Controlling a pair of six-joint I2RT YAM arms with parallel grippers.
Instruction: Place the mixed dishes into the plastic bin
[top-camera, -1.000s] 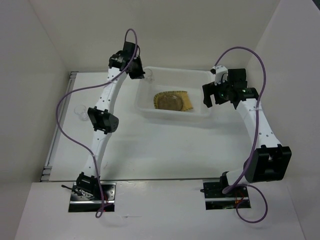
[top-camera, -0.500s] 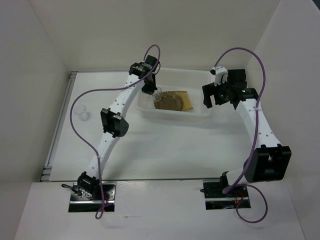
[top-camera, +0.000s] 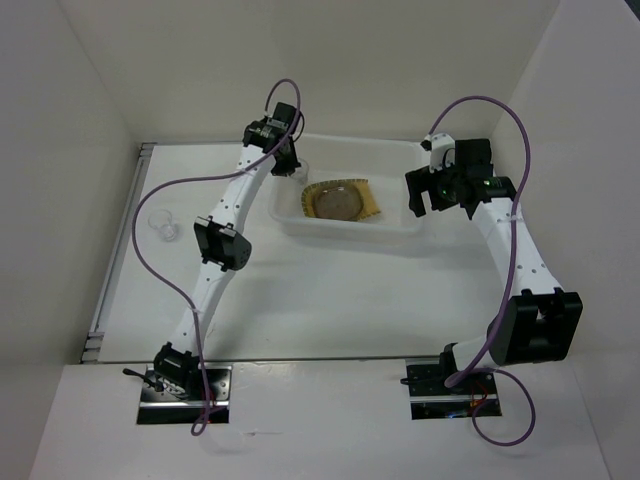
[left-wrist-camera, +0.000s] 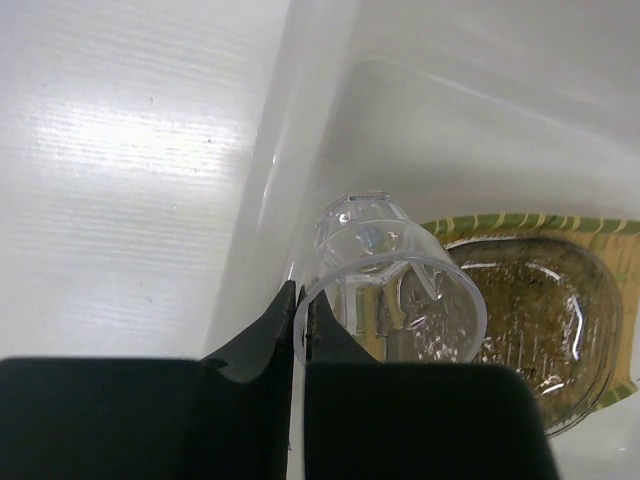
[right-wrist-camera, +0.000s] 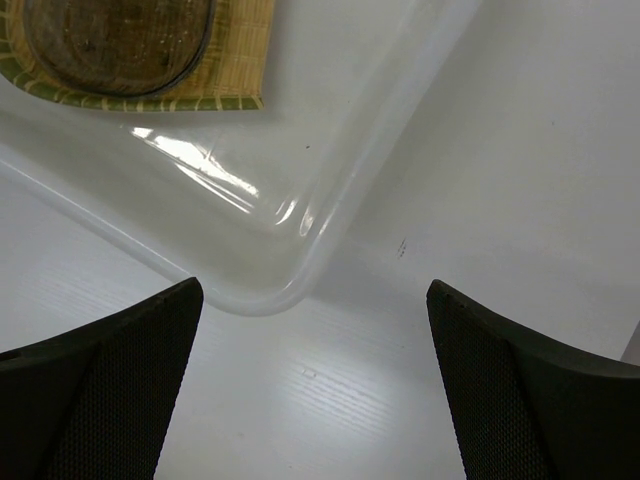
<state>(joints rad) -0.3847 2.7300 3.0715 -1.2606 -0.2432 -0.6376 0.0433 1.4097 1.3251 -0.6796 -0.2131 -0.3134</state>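
Note:
My left gripper (top-camera: 292, 168) (left-wrist-camera: 297, 295) is shut on the rim of the tiny clear cup (left-wrist-camera: 390, 285), holding it tilted just inside the left wall of the plastic bin (top-camera: 400, 226) (left-wrist-camera: 320, 120). The tan-yellow fan-shaped plate (top-camera: 370, 205) (left-wrist-camera: 520, 224) lies in the bin with a smoky-grey dish (top-camera: 338, 203) (left-wrist-camera: 535, 320) on it. Another small round translucent dish (top-camera: 160, 226) sits on the table at the far left. My right gripper (top-camera: 425, 195) (right-wrist-camera: 313, 290) is open and empty over the table beside a rounded corner of the bin (right-wrist-camera: 290, 270). The plate (right-wrist-camera: 240, 60) and dish (right-wrist-camera: 110, 40) show there too.
White walls close in the table on the left, back and right. A metal rail (top-camera: 115, 260) runs along the table's left edge. The left arm's purple cable (top-camera: 150, 200) loops over the left of the table.
My left gripper swung in over the bin with the clear cup, then drew back to the bin's left wall, still holding it. The right arm has not moved.

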